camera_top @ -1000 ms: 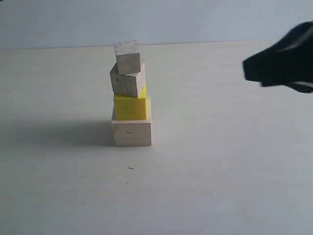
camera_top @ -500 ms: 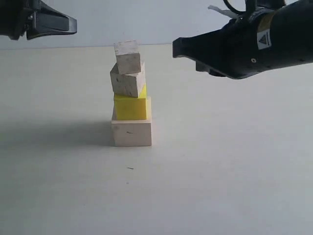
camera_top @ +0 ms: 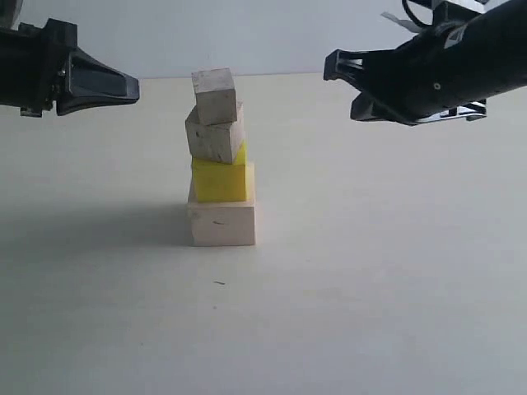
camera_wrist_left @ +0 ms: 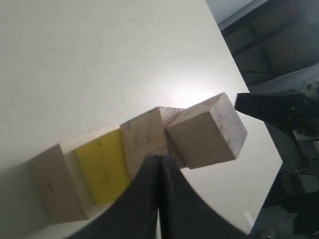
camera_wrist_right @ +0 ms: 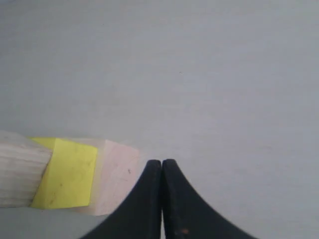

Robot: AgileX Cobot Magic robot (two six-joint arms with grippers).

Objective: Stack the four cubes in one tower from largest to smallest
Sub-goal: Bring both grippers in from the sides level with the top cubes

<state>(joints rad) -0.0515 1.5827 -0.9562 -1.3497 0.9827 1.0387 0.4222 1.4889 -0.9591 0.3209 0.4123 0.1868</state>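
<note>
One tower stands mid-table: the pale wood cube [camera_top: 221,223] at the bottom, the yellow cube [camera_top: 220,179] on it, the speckled tan cube [camera_top: 214,136] above, the greyish-white cube [camera_top: 214,95] on top, the upper two twisted. My left gripper [camera_top: 132,88] hangs shut and empty to the left of the tower top, apart from it. On the right, my right gripper [camera_top: 329,70] is shut and empty, also clear of the cubes. The left wrist view has the whole tower [camera_wrist_left: 149,149] beyond its shut gripper [camera_wrist_left: 158,158]. In the right wrist view the lower cubes [camera_wrist_right: 70,174] and part of an upper one show, beside the shut gripper [camera_wrist_right: 162,162].
The pale table [camera_top: 370,271] runs wide around the tower, with its far edge meeting a grey wall [camera_top: 263,33]. The left wrist view takes in the table's edge and dark floor and equipment [camera_wrist_left: 279,74] beyond it.
Both arms have swung into view: the left gripper came in from the upper left, and the right one moved in from the right edge, then drew back a little. The tower has not moved.
</note>
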